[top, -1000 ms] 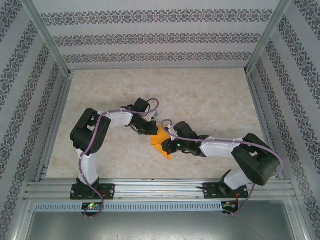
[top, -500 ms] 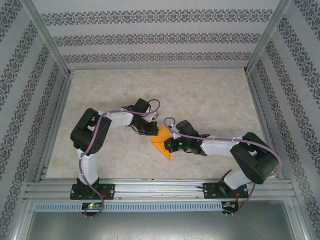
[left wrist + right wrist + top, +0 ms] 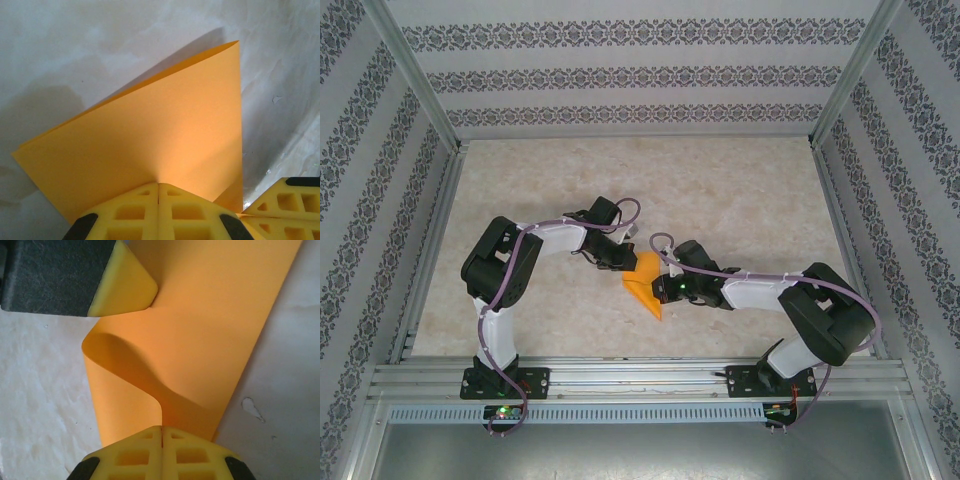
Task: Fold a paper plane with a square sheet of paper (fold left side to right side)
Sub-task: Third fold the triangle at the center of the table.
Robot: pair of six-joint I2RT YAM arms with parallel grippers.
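The square sheet of paper (image 3: 646, 290) is bright orange and lies doubled over at the middle of the table, between my two grippers. My left gripper (image 3: 626, 264) is shut on its edge (image 3: 159, 184); the paper (image 3: 150, 130) fans out ahead as two layers with open edges at the far side. My right gripper (image 3: 662, 288) is shut on the paper (image 3: 161, 428) from the opposite side. There the sheet (image 3: 215, 315) bends in a raised curl just ahead of the jaws. The left gripper's yellow finger (image 3: 127, 285) presses the sheet at the top left of the right wrist view.
The pale marbled tabletop (image 3: 740, 200) spreads out beyond the arms. Patterned walls and metal frame posts (image 3: 835, 90) enclose it on three sides. The right gripper's yellow fingers (image 3: 292, 200) sit close beside my left jaws.
The right arm has edged slightly rightward away from the left gripper. Both grippers keep hold of the paper, which has barely shifted.
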